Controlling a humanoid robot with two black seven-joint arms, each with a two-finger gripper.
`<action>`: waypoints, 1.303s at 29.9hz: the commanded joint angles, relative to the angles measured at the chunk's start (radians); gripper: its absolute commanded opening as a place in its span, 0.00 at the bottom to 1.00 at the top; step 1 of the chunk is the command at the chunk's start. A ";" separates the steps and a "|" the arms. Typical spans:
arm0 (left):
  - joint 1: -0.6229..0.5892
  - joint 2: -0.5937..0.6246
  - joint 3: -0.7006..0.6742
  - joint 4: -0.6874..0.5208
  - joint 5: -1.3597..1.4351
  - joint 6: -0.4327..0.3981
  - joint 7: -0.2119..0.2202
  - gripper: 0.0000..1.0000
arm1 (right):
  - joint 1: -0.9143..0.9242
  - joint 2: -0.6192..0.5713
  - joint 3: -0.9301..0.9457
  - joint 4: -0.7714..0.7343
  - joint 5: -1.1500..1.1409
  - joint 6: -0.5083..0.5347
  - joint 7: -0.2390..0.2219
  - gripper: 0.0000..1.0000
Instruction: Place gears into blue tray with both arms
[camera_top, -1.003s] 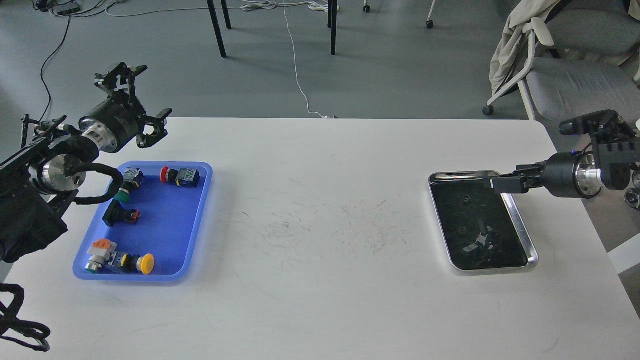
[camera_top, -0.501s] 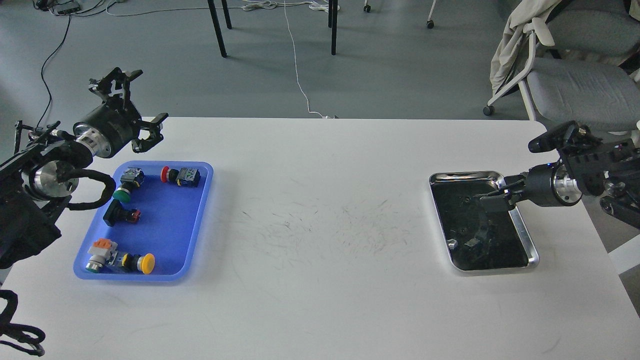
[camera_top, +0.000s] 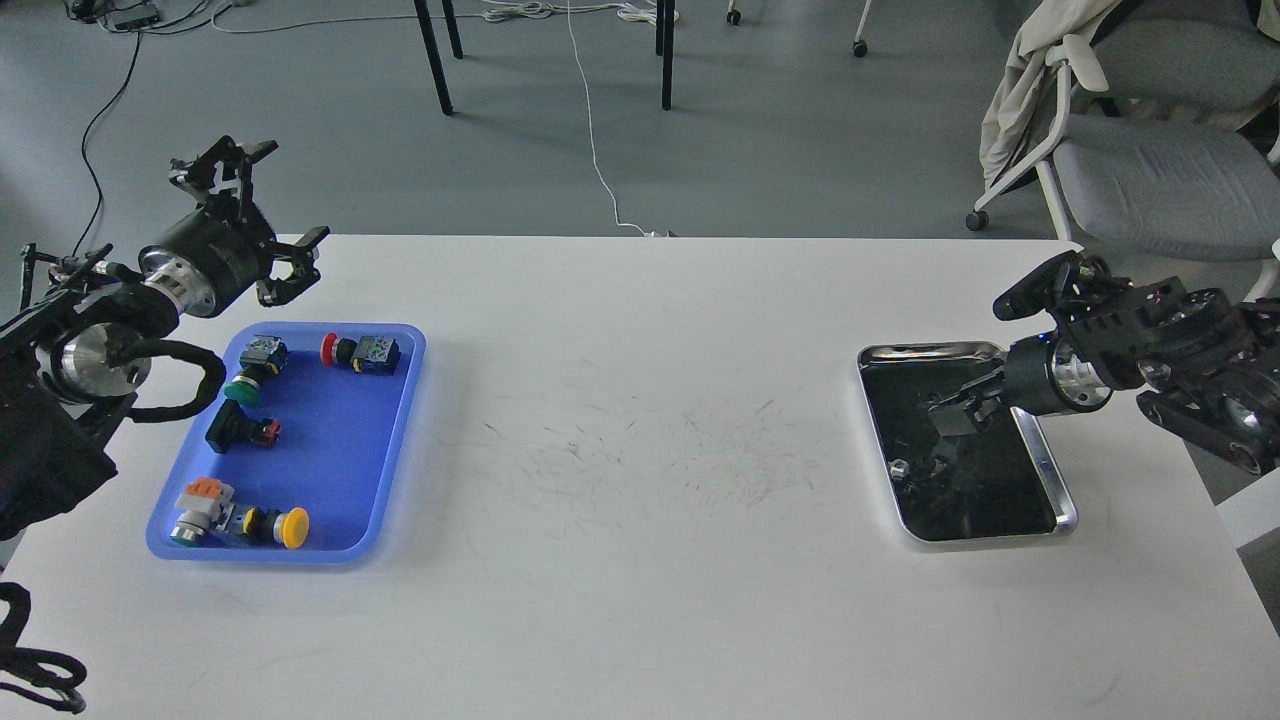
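Observation:
The blue tray (camera_top: 345, 455) lies at the table's left and holds only several push-button switches (camera_top: 360, 352) with coloured caps. My left gripper (camera_top: 297, 190) hangs open and empty above the table's far left corner, just behind the tray. At the right, my right gripper (camera_top: 945, 410) reaches low over the steel tray (camera_top: 1052, 478). Its fingertips are dark against the tray's black inside, so I cannot tell them apart. I cannot pick out the gears on that black floor; only reflections of the arm show there.
A bare white table (camera_top: 640, 560) with faint scuff marks lies between the two trays. A grey office chair (camera_top: 1140, 170) draped with a cloth stands beyond the far right corner. Cables and table legs are on the floor behind.
My right arm has swung left and down, bringing its gripper from the steel tray's far right rim to over its middle. The left gripper has drifted slightly left.

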 joint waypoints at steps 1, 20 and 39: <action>0.002 0.000 -0.001 0.000 -0.001 0.000 -0.008 1.00 | -0.007 0.011 -0.006 -0.011 0.002 -0.001 0.009 0.78; 0.015 0.000 -0.001 0.000 0.001 0.000 -0.023 1.00 | -0.033 0.090 -0.001 -0.117 0.003 -0.022 0.009 0.77; 0.023 0.006 0.001 0.002 0.002 0.000 -0.023 1.00 | -0.067 0.143 -0.010 -0.175 0.003 -0.031 0.009 0.63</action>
